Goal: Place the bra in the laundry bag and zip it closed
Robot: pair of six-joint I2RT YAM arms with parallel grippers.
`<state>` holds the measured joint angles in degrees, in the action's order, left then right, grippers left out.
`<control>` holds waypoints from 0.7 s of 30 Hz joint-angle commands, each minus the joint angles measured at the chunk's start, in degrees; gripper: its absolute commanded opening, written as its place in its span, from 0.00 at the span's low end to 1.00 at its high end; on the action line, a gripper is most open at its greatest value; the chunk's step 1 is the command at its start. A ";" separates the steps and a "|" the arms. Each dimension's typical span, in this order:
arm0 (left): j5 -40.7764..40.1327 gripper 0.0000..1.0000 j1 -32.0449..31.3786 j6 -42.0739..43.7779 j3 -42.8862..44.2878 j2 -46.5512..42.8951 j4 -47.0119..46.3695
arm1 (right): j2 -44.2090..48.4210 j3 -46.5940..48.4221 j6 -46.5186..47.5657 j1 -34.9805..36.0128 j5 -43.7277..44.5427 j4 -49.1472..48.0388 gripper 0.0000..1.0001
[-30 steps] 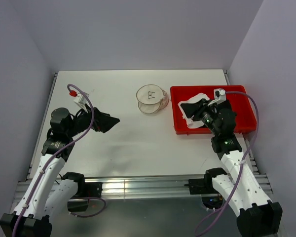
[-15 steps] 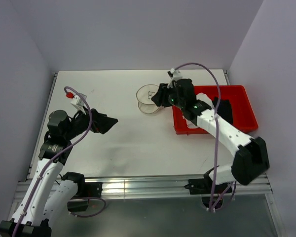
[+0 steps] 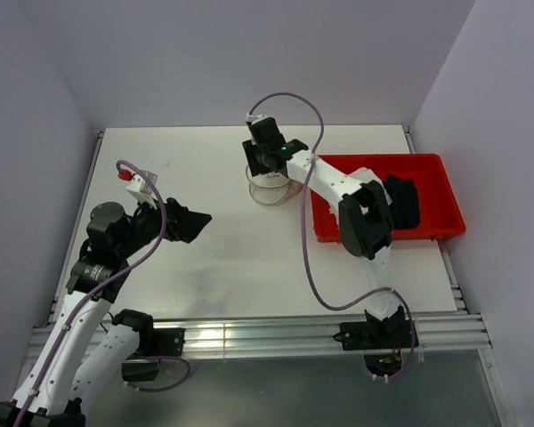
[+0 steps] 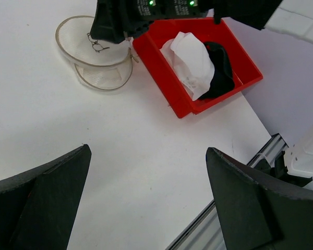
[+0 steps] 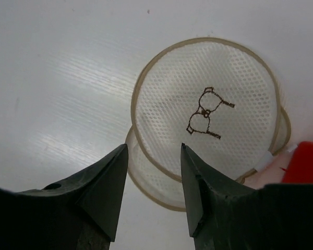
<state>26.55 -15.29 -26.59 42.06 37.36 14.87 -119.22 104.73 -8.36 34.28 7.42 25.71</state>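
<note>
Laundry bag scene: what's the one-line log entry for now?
right gripper open, above laundry bag | left gripper open, empty | bra in red bin

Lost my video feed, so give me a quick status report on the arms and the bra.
Left gripper open, empty. Right gripper open above the laundry bag. Bra lies in the red bin. Nothing blocking.

We saw white links and black joints on the left arm (image 3: 78, 313) and right arm (image 3: 329, 182), lilac cables (image 3: 289, 95), and the right gripper's (image 5: 153, 149) matte black wedge fingers (image 5: 101, 192).

White table (image 3: 222, 267); plain lavender walls (image 3: 249, 62) three sides; aluminium rail (image 3: 249, 336) near edge.
</note>
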 commanded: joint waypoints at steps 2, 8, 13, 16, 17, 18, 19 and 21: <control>-3.60 0.99 -0.71 1.28 2.41 0.34 0.16 | -5.23 5.22 5.46 1.83 1.37 6.37 0.54; -5.01 0.99 -0.62 1.19 2.50 1.39 0.33 | -10.41 7.59 6.34 2.54 0.49 5.84 0.51; -5.89 0.99 -0.09 0.84 2.58 2.97 0.59 | -11.65 6.28 5.99 2.98 0.93 3.38 0.19; -7.47 0.99 0.52 0.05 2.67 4.47 1.21 | -9.37 2.61 5.81 4.21 2.42 -1.09 0.00; -8.26 0.99 0.78 -0.39 2.67 5.69 1.30 | -8.58 1.46 5.81 4.56 2.68 -3.45 0.00; -8.44 0.99 1.40 -1.18 2.85 6.40 1.99 | -6.83 0.57 5.72 4.91 2.77 -4.35 0.00; -8.61 0.99 1.66 -1.71 2.94 7.01 2.18 | -5.60 -1.44 5.29 5.44 2.86 -5.31 0.00; -8.79 0.99 2.54 -3.63 2.85 9.30 2.35 | -0.87 -4.60 4.24 5.88 1.99 -9.53 0.00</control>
<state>19.44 -13.98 -27.49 42.48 44.66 16.99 -128.92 103.22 -3.11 38.39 9.06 23.57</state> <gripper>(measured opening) 0.992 0.010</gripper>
